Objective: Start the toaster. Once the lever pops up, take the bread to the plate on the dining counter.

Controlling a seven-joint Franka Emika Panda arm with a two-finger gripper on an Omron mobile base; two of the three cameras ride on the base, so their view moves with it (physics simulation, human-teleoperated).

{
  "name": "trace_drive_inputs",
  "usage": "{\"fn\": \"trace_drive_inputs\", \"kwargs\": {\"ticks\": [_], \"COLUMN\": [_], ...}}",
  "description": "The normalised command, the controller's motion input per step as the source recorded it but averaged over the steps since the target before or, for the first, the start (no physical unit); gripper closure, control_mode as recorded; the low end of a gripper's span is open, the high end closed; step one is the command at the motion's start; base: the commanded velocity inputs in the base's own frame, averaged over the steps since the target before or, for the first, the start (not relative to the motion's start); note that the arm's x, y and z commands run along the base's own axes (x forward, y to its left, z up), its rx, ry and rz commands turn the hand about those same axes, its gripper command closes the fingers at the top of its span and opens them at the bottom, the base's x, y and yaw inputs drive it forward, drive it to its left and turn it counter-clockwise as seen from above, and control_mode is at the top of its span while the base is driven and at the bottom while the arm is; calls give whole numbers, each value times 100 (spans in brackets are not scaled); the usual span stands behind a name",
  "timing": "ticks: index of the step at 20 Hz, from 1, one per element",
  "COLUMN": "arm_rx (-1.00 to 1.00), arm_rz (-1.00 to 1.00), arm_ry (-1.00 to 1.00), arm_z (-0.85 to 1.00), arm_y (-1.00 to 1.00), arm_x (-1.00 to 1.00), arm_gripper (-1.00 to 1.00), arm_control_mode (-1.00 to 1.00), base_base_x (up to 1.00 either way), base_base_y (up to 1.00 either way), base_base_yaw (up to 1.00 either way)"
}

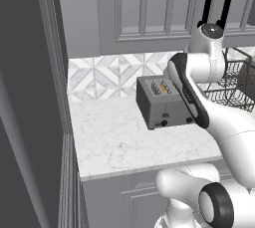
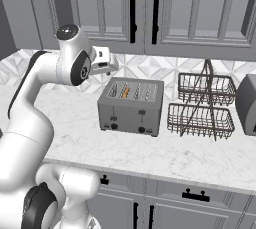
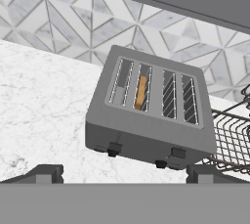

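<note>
So the toaster sits on the marble-look surface, pushed back close to the patterned tile backsplash, with its knob face turned toward the front edge. It has four slots on top as far as I can see, and the bread is standing down in the second slot from the left in the hand view, just an orange-brown edge showing. On the knob face you can make out a small black lever low on the left side and another tab on the right, plus a round knob near the bottom.

The fingers are spread wide apart with nothing between them, hanging in the air above and in front of the toaster, not touching it. In the right base view the hand is up near the bottom of the upper cabinets, left of the toaster.

Just beside the toaster on the right is a two-tier wire basket rack, and a grey appliance sits past that at the frame edge.
</note>
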Motion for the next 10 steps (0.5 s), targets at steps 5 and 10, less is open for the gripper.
{"fn": "trace_drive_inputs", "kwargs": {"ticks": [5,10], "arm_rx": [0,0], "arm_rz": [0,0], "arm_ry": [0,0], "arm_z": [0,0], "arm_y": [0,0], "arm_x": [0,0], "arm_gripper": [-100,-100], "arm_control_mode": [-100,-100], "base_base_x": [0,0], "base_base_y": [0,0], "base_base_yaw": [0,0]}}
